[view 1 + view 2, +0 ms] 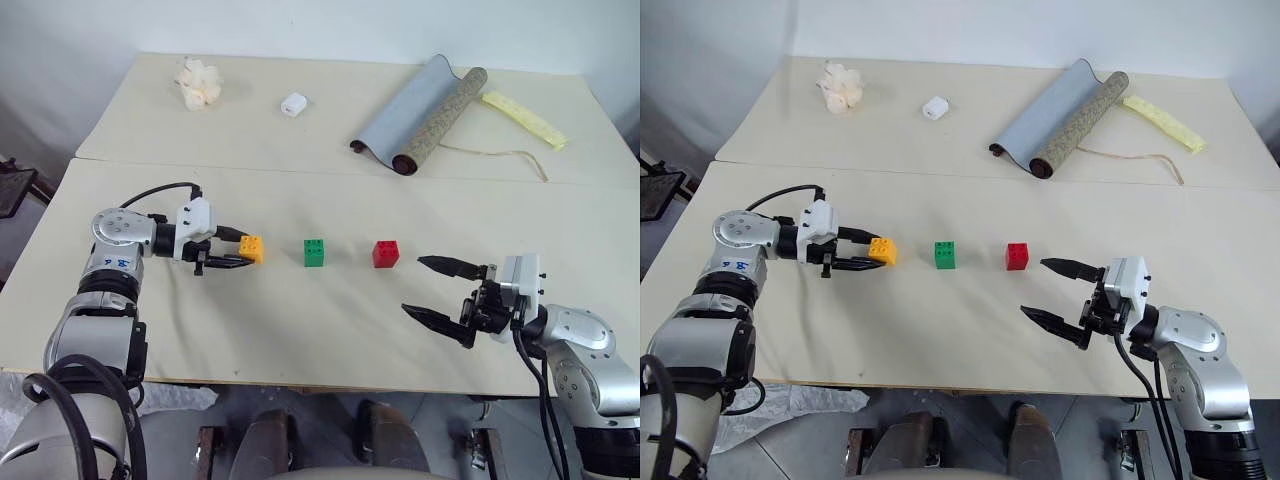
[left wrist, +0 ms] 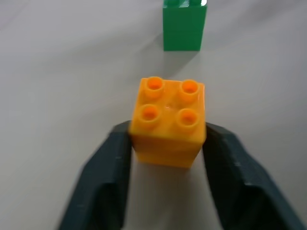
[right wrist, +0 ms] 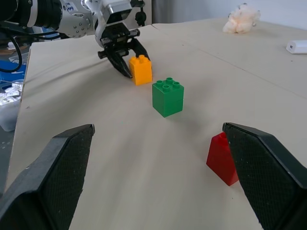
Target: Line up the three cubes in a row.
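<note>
Three cubes stand in a line across the near table (image 1: 300, 330): orange-yellow (image 1: 253, 247), green (image 1: 315, 252) and red (image 1: 386, 253), with gaps between them. My left gripper (image 1: 245, 250) lies level at the left end of the line. Its two fingers (image 2: 108, 177) press against both sides of the orange-yellow cube (image 2: 168, 122), which rests on the table. To the right of the red cube and a little nearer, my right gripper (image 1: 413, 285) hovers open and empty, pointing toward the cubes. Its wrist view looks along the row, red cube (image 3: 221, 160) closest, then green (image 3: 168, 97).
On the far table are a lumpy cream object (image 1: 198, 82), a small white block (image 1: 294, 105), a half-rolled grey mat (image 1: 420, 120) and a yellow strip (image 1: 525, 118) with a cord. A seam separates the two tables.
</note>
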Robot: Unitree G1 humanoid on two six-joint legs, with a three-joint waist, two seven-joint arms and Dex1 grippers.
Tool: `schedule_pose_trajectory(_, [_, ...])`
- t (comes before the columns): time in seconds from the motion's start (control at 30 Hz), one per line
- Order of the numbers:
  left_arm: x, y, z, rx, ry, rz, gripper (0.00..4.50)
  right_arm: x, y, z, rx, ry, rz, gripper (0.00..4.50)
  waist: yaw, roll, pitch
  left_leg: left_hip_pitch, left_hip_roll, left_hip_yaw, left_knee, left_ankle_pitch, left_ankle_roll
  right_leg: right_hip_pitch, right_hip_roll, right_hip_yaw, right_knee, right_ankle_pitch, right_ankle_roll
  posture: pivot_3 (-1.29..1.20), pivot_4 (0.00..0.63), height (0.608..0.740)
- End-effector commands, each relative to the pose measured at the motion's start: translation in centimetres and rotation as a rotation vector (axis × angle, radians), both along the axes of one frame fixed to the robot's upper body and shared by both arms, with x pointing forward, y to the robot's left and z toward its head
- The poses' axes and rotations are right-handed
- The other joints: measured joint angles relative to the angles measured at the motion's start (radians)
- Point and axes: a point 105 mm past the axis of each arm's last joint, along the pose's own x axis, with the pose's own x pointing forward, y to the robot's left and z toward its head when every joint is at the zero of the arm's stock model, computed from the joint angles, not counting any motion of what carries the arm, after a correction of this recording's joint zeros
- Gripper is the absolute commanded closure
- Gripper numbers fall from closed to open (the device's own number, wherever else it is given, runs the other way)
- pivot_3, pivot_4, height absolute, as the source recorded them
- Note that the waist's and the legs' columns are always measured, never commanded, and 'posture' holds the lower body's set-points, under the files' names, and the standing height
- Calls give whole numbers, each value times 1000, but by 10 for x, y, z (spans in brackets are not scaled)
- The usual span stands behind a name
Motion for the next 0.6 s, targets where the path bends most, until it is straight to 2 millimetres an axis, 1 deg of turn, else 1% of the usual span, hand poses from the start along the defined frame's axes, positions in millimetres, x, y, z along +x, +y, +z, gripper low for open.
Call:
schedule_pose_trajectory(0.03, [2,11,18,-27,-49,29,827,-4,-2,10,2,-39,4,0,-3,0,0,0,0,0,0,0,0,0,0,0,0,0,0,0,150,740])
schedule_pose_trajectory(0.1, [-2,18,22,-48,-49,27,233,-3,-3,9,7,-39,4,0,-6,0,0,0,0,0,0,0,0,0,0,0,0,0,0,0,150,740])
schedule_pose_trajectory(0.13, [-4,22,25,-70,-51,26,44,-3,-4,9,11,-41,5,0,-8,0,0,0,0,0,0,0,0,0,0,0,0,0,0,0,150,740])
schedule_pose_trajectory(0.27, [-25,41,39,-186,-65,9,44,-2,-13,14,59,-84,36,0,-11,0,0,1,2,1,0,0,0,0,0,0,0,0,0,0,150,740])
schedule_pose_trajectory(0.37, [-40,48,44,-247,-86,40,44,-1,-19,17,83,-81,71,0,-13,0,0,1,2,1,0,0,0,-1,0,-1,1,0,0,0,150,740])
schedule_pose_trajectory(0.43, [-58,62,43,-303,-94,108,44,4,-22,21,93,-95,130,0,-11,0,0,1,3,1,0,0,0,0,0,-1,1,0,0,0,150,740])
schedule_pose_trajectory(0.5, [-74,70,40,-336,-85,156,44,9,-22,24,96,-103,175,0,-25,1,0,2,3,1,1,0,0,0,0,0,1,0,-1,0,150,740])
schedule_pose_trajectory(0.6, [-83,78,34,-322,-96,244,44,14,-22,25,85,-75,228,0,-21,1,1,2,4,-2,0,0,-1,0,0,-2,2,-1,-2,0,150,740])
